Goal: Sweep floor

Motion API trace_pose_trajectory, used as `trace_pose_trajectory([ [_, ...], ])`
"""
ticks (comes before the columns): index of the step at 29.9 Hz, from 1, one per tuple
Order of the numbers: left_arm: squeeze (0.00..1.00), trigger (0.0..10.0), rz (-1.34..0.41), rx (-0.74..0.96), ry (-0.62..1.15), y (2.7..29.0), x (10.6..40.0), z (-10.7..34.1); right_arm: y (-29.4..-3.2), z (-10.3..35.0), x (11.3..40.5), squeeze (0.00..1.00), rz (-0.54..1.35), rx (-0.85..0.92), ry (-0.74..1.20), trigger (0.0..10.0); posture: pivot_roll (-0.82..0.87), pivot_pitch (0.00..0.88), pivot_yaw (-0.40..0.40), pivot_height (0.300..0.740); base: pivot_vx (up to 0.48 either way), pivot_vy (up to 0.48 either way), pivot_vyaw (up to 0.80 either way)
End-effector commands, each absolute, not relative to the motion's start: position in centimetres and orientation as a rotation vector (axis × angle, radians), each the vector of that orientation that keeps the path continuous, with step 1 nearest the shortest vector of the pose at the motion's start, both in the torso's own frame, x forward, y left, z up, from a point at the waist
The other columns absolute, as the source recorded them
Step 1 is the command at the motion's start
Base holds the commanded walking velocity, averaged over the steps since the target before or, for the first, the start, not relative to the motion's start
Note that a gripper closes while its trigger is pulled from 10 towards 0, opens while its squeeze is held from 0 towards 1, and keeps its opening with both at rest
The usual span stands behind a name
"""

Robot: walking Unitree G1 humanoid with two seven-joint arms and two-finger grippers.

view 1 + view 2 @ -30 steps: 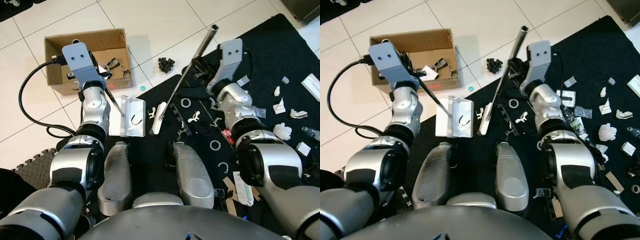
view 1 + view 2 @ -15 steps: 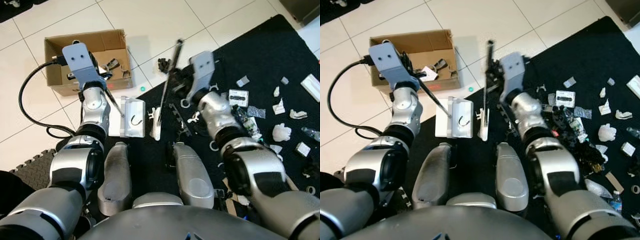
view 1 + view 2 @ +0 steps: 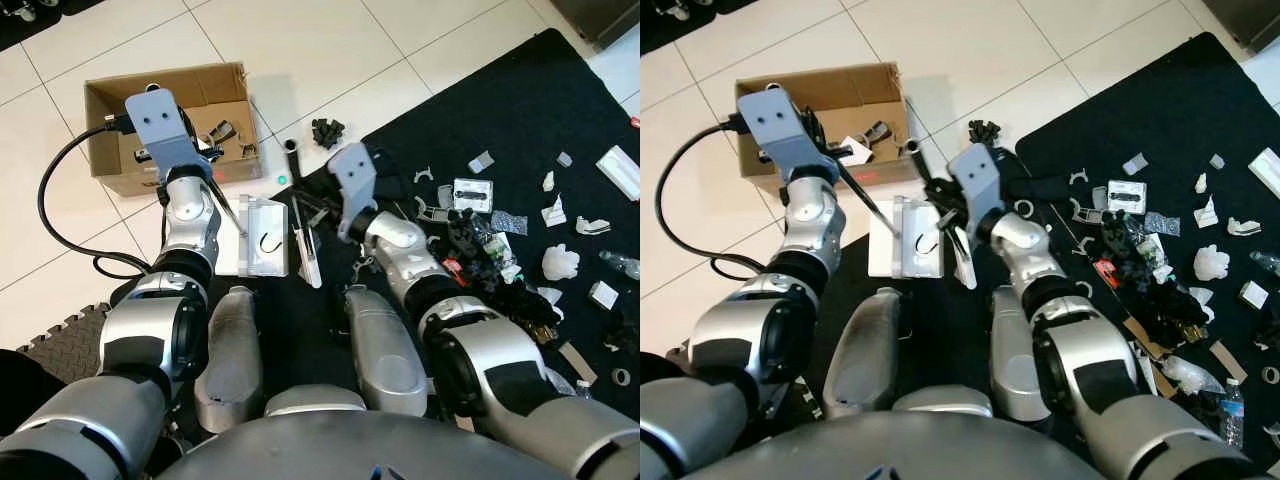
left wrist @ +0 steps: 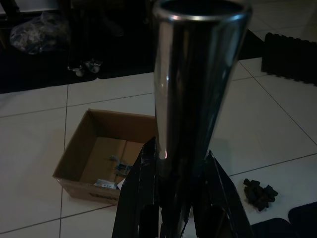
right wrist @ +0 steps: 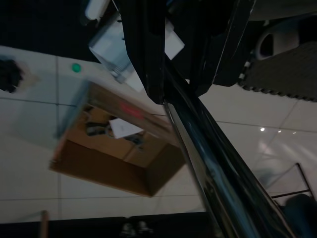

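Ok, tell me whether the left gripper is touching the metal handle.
Touching. The left wrist view shows the left gripper with its two black fingers pressed against both sides of the metal handle.

A brown cardboard box (image 3: 110, 135) sits on glossy white floor tiles (image 3: 330, 40) with dark grout lines. Beside the box lie a white dustpan (image 3: 262, 235) and a small green dot (image 3: 284, 178); beyond them, a black mat (image 3: 520, 100) is speckled with white scraps (image 3: 560, 262).
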State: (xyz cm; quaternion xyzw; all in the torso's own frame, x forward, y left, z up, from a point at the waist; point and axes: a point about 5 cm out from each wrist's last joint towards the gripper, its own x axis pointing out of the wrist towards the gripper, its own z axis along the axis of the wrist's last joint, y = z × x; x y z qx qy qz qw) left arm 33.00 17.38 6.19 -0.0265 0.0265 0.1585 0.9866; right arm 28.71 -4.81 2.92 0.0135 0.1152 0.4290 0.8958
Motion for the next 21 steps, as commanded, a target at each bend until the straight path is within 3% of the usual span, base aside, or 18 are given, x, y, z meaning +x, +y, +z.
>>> trace_pose_trajectory([
  [1, 0.0, 10.0, 0.329, -0.047, 0.203, 17.2, 31.4, 3.3, -4.0, 1.2, 27.0, 0.0, 0.947, 0.058, 0.349, 10.0, -0.03, 0.217, -0.033, 0.74, 0.0, 0.0, 0.0],
  [5, 0.0, 10.0, 0.331, -0.047, 0.205, 17.3, 31.4, 3.3, -0.9, 2.1, 26.3, 0.0, 1.075, 0.114, 0.327, 10.0, -0.03, 0.217, -0.035, 0.74, 0.0, 0.0, 0.0],
  [10, 0.0, 10.0, 0.337, -0.046, 0.206, 17.4, 31.3, 3.2, 0.4, 2.9, 26.2, 0.0, 1.136, 0.174, 0.307, 10.0, -0.03, 0.217, -0.04, 0.74, 0.0, 0.0, 0.0],
  [16, 0.0, 10.0, 0.344, -0.05, 0.207, 17.4, 31.2, 3.1, 0.3, 3.9, 26.8, 0.0, 1.163, 0.229, 0.276, 10.0, -0.03, 0.217, -0.045, 0.74, 0.0, 0.0, 0.0],
  [21, 0.0, 10.0, 0.342, -0.052, 0.209, 17.2, 31.2, 3.1, -1.9, 5.3, 28.5, 0.0, 1.133, 0.237, 0.217, 10.0, -0.04, 0.217, -0.045, 0.74, 0.0, 0.0, 0.0],
])
